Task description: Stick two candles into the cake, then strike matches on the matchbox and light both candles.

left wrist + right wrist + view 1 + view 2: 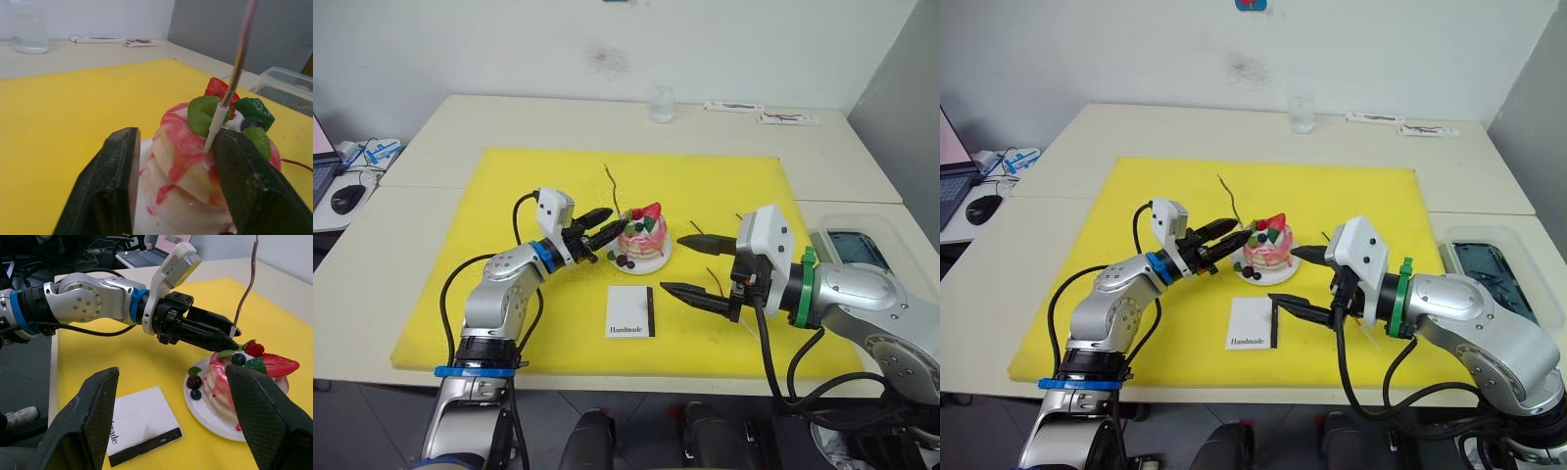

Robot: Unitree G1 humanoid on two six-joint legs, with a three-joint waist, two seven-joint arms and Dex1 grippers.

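Reddish wavy candle [613,192] stands tilted in the pink-and-white cake [641,237].

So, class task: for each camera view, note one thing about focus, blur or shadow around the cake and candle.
Left wrist view: the candle blurs toward its top, the cake is fairly sharp, and the near fingers are soft. Right wrist view: the foreground fingers are blurred, and the matchbox is sharper. Left eye view: even light, with soft shadows on the yellow mat.
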